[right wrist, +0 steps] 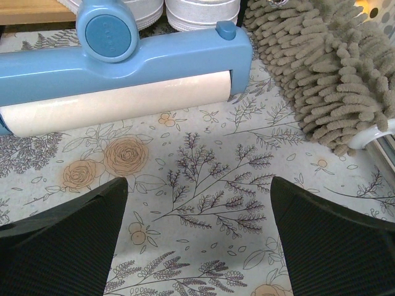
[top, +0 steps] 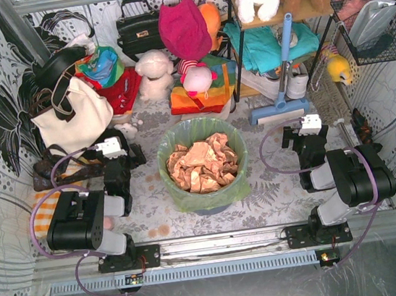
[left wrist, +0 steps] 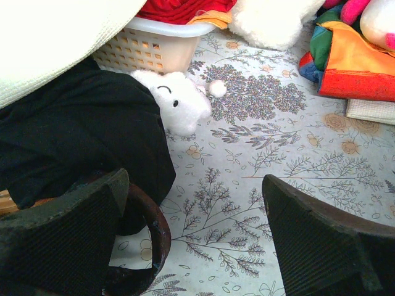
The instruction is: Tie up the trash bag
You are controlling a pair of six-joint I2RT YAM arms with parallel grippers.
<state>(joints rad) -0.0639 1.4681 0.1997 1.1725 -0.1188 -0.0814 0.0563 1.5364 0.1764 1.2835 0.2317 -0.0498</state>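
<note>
Left gripper (left wrist: 191,237): released, its fingers spread wide over the flowered tablecloth (left wrist: 259,142) with nothing between them; black cloth (left wrist: 80,142) lies by its left finger
Right gripper (right wrist: 197,237): released too, with bare cloth between its fingers
Trash bag (top: 197,130): at the middle of the table between the two arms and apart from both, standing upright
Bag's look: thin, translucent light green, mouth wide open and untied, top edge folded down over the outside of the bin (top: 210,209)
Bin: round, blue-grey, showing only below the bag's hem
Bag's contents: crumpled tan paper (top: 204,163), heaped nearly to the rim
Blue roller (right wrist: 123,61): leans against the shelf just beyond the right gripper, with a pale roll under its blue housing
White basket (left wrist: 154,46): perforated plastic, beyond the left gripper, with red cloth (left wrist: 179,9) in it and a small white plush (left wrist: 179,102) in front of it
Cream tote bag (top: 70,117): far left, with dark straps draped over it
Wire basket (top: 378,22): hung far right, holding something pale that cannot be made out
</note>
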